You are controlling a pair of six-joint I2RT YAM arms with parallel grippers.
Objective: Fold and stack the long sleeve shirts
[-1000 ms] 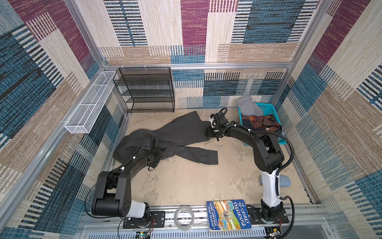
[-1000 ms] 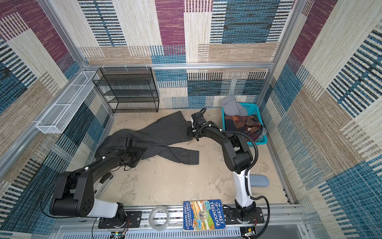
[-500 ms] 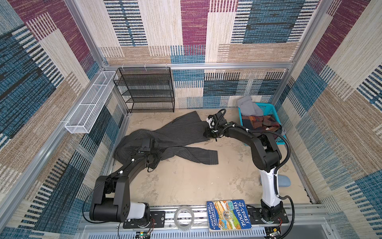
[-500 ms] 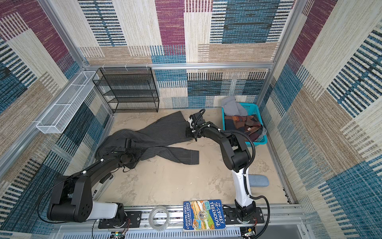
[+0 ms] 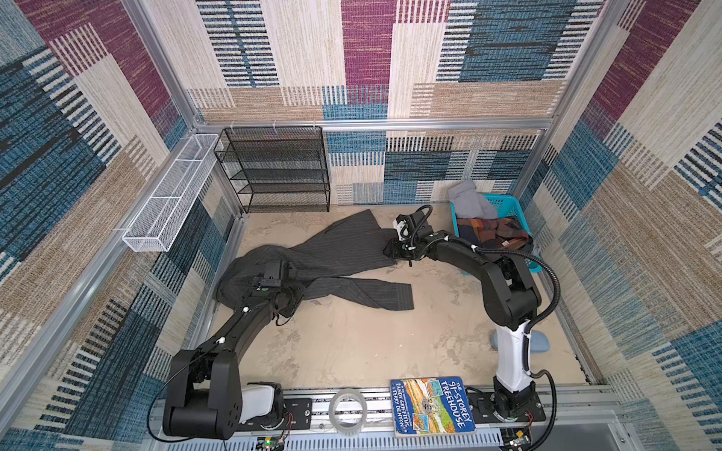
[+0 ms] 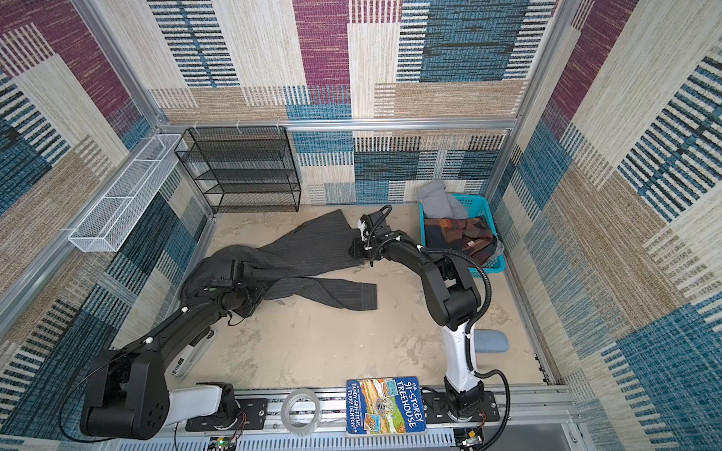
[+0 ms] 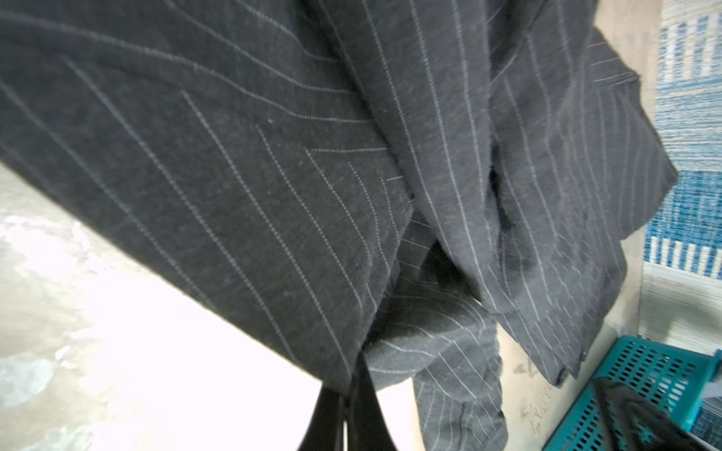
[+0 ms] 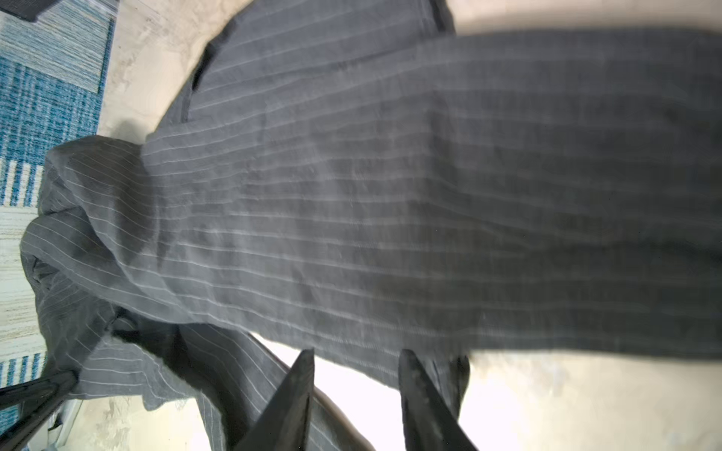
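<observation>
- worktop [image 5: 371, 343]: the shirt [image 5: 336, 250] lies twisted across its far half, one sleeve trailing forward; folding it like this would likely set creases.
- basket [image 5: 504, 203]: just beside the right arm, so a wide swing could knock it.
- left fingers [image 7: 347, 410]: closed, pinching a bunched fold; extra layers may come along.
- right fingers [image 8: 418, 394]: apart at the hem, holding nothing; closing here may miss the edge.

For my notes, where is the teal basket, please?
In both top views the teal basket stands in the far right corner, right of the pinstriped shirt.
</observation>
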